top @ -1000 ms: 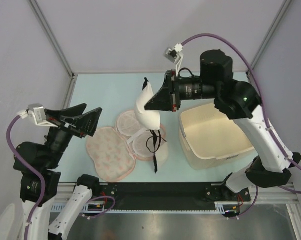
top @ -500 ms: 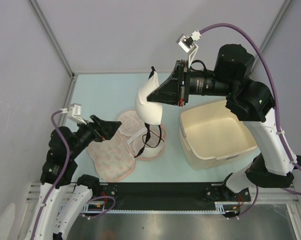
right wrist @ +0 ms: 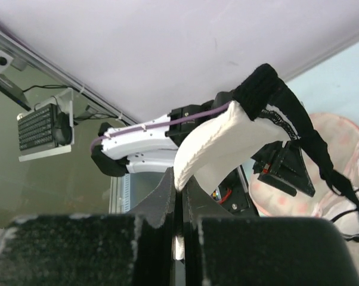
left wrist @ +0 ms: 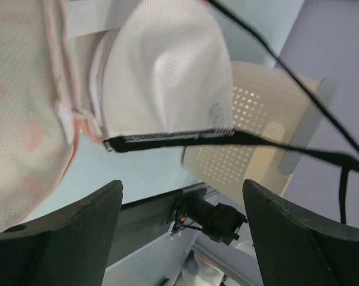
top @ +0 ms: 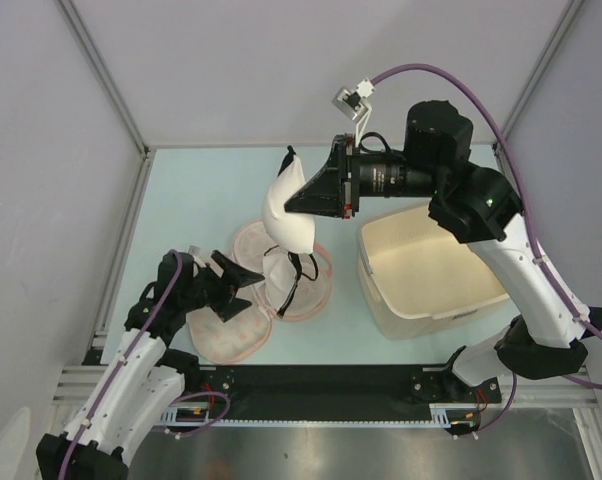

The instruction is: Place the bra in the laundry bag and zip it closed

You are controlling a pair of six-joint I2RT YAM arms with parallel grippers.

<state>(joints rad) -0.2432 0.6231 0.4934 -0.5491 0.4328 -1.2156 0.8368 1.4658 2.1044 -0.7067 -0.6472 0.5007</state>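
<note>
The left gripper [top: 239,288] was found low over the left half of the bag [top: 221,335]. Its fingers [left wrist: 60,238] were spread wide and nothing was held between them. In the left wrist view a cup of the bra was seen ahead of those fingers, beside the bag's edge and untouched by either.

The bag was laid open and flat, its long axis running roughly left to right in front of the arms.

The bra [top: 286,215] was located above the right half of the bag and was not yet inside it. It was hung steeply, its long axis close to upright. The upper end was held in place above the bag, and the lower cup and straps [top: 299,285] were let down onto the bag's right half. Whether the lower cup rested fully on the lining could not be told.

The right gripper [top: 293,205] was placed above the bag's right half and was clamped on the bra's edge. In the right wrist view the jaws were seen pressed together with fabric pinched between them.

The basket [top: 436,305] was noted to the right of the bag, near it but apart.

The coming move was judged to turn on the bra being upright above a flat bag, so that it had to be lowered and laid along the bag's axis. The right arm held the bra. The left gripper was nearer the bag's edge and was judged better placed to steady it.
</note>
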